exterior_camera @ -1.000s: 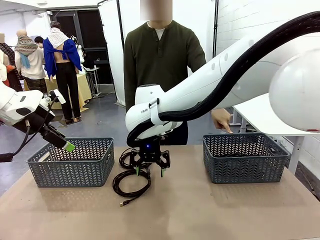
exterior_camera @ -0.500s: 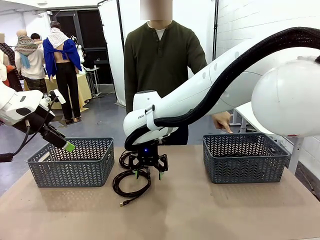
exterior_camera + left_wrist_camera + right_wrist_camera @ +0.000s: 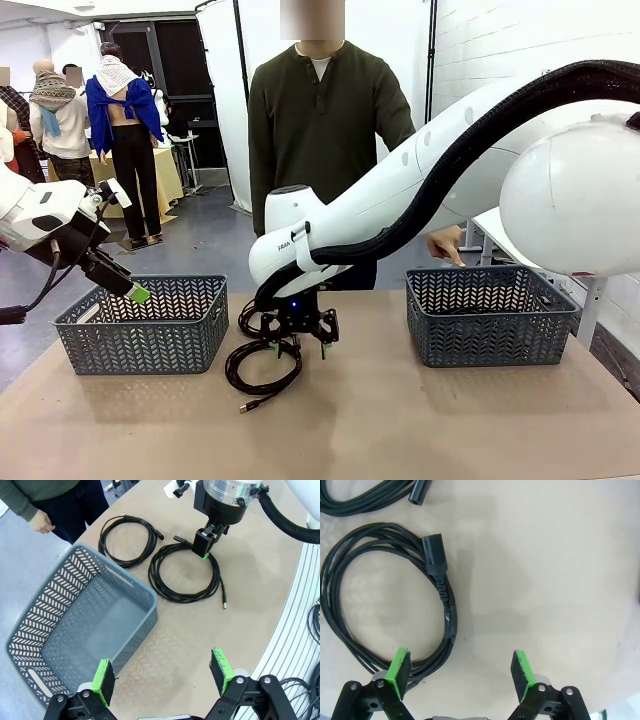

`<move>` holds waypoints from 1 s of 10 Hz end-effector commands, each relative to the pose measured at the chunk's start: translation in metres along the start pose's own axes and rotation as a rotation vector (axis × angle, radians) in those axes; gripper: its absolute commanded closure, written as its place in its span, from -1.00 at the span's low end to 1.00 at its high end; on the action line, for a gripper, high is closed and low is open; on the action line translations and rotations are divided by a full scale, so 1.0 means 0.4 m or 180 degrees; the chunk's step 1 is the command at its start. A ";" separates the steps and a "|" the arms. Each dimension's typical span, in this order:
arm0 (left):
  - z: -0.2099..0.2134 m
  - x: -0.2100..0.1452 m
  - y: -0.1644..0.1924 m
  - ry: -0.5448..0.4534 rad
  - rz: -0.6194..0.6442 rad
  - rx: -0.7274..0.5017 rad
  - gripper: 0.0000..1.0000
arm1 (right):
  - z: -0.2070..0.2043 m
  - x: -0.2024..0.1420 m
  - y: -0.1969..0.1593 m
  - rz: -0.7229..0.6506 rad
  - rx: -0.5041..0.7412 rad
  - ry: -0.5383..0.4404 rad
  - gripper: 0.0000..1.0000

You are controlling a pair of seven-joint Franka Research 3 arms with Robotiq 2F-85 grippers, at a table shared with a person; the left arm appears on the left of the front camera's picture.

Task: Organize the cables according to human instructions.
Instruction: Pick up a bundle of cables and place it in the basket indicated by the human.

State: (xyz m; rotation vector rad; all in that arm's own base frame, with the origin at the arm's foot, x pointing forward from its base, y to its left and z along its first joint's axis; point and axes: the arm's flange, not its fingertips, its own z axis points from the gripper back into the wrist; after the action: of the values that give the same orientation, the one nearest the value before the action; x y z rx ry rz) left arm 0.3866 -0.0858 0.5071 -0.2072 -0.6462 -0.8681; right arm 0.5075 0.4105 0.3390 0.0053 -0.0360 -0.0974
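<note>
Right gripper (image 3: 300, 350) shifted, open over cable (image 3: 262, 378)

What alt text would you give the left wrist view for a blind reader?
Two coiled black cables lie on a tan table beside a grey basket, with the open right gripper poised low over the nearer coil. The left gripper, open, frames the bottom edge; a person's hand shows top left.
</note>
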 end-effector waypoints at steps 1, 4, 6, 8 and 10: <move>-0.003 -0.002 0.006 -0.0038 0.0030 -0.0020 -1.00 | 0.002 0.001 0.001 0.0005 0.0004 -0.0001 -1.00; -0.003 -0.002 0.006 -0.0038 0.0030 -0.0020 -1.00 | 0.002 0.001 0.001 0.0005 0.0004 -0.0001 -1.00; -0.003 -0.002 0.006 -0.0038 0.0030 -0.0020 -1.00 | 0.002 0.001 0.001 0.0005 0.0004 -0.0001 -1.00; -0.003 -0.002 0.006 -0.0038 0.0030 -0.0020 -1.00 | -0.014 0.000 0.001 -0.0046 -0.0036 -0.0056 -1.00; -0.003 -0.002 0.006 -0.0038 0.0030 -0.0020 -1.00 | -0.028 0.000 0.001 -0.0082 -0.0043 -0.0060 -1.00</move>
State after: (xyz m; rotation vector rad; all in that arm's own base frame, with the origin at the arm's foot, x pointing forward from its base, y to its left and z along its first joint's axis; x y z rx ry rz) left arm 0.3866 -0.0858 0.5071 -0.2072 -0.6462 -0.8681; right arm 0.5088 0.4104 0.3338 0.0018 -0.0293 -0.0999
